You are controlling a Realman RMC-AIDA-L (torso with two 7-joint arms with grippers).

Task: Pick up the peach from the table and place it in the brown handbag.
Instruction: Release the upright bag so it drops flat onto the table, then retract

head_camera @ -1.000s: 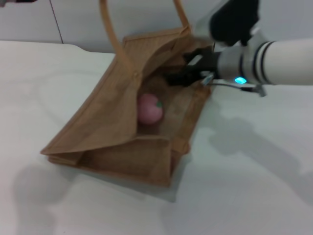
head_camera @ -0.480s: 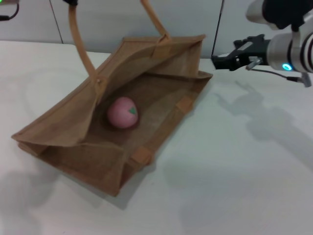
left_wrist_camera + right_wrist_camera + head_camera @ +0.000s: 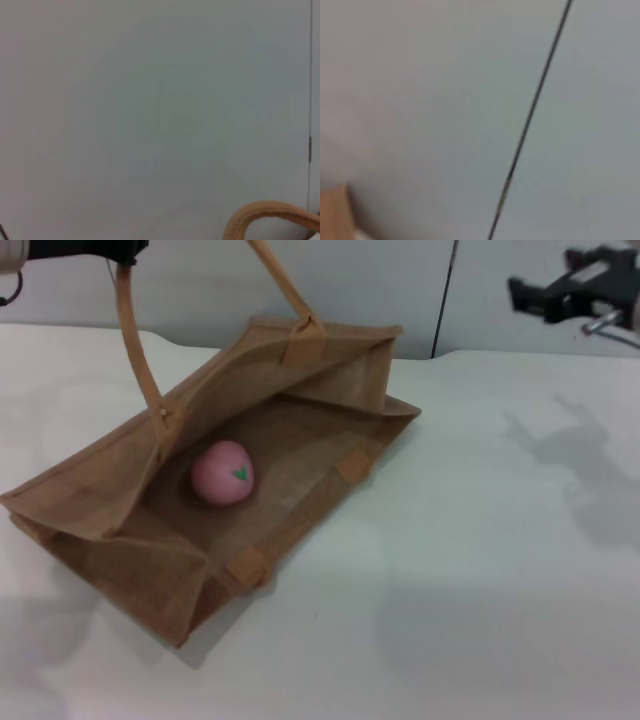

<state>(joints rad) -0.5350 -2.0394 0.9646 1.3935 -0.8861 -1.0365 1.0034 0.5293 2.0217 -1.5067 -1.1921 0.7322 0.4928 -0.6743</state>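
Observation:
The brown handbag (image 3: 330, 390) lies tilted and wide open on the white table (image 3: 480, 570). The pink peach (image 3: 223, 472) rests inside it on the bag's lower wall, its green leaf mark facing me. My left gripper (image 3: 118, 252) is at the top left edge, shut on one arched strap handle (image 3: 135, 350) and holding it up; the strap also shows in the left wrist view (image 3: 270, 215). My right gripper (image 3: 545, 280) is open and empty, raised at the top right, well clear of the bag.
A grey wall with a dark vertical seam (image 3: 445, 300) stands behind the table. The right wrist view shows that wall, the seam (image 3: 530, 115) and a brown corner of the bag (image 3: 332, 212). Bare tabletop lies right of the bag.
My right gripper has drawn back out of the bag, up and to the right. The bag, with the peach in it, has been pulled to the left by its handle.

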